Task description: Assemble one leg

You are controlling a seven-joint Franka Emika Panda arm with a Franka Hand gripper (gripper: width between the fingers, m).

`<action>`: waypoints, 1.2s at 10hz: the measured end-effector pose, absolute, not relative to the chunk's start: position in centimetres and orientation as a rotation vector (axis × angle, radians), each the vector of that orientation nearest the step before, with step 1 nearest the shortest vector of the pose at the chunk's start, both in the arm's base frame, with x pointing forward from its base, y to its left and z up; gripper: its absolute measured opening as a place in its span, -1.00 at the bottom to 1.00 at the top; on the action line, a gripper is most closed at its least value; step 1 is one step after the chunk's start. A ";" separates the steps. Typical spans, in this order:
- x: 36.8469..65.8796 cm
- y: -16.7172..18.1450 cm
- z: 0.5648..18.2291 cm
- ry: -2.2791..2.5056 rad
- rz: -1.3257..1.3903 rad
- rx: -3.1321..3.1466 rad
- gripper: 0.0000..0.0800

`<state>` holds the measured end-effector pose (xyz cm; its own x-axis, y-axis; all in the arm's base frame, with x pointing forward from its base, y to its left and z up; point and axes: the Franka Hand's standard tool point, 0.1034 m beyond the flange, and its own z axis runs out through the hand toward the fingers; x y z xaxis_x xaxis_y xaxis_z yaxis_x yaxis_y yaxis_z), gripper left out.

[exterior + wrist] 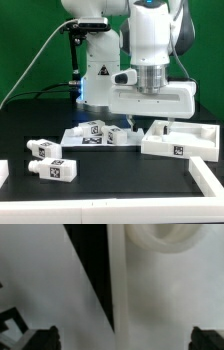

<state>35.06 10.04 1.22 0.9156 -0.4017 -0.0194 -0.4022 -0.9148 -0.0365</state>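
Several white legs with black-and-white tags lie on the black table: two (95,129) (119,134) just below the arm and two more (45,150) (58,170) toward the exterior view's left. The large white square tray-like piece (180,138) lies to the exterior view's right of them. My gripper (136,120) is low over the table astride a side wall of the square piece. In the wrist view the gripper (124,339) is open, its dark fingertips (40,337) far apart, with that wall between them. Close below are a white surface with a round socket (165,238) and a tagged white part (12,325).
A flat white marker board (84,141) lies under the two middle legs. White blocks sit at the table's front corners, at the exterior view's left (3,172) and right (210,180). The robot base (100,70) stands behind, before a green backdrop.
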 end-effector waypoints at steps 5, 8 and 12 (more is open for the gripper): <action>35.1 10.9 0.7 0.559 -0.034 -3.047 -0.37; 35.7 10.3 2.1 0.480 0.003 -3.059 -0.87; 35.6 5.0 5.9 0.225 0.055 -3.068 -0.87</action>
<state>35.58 5.00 5.90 0.9887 -0.1445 -0.0405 -0.1468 -0.9872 -0.0624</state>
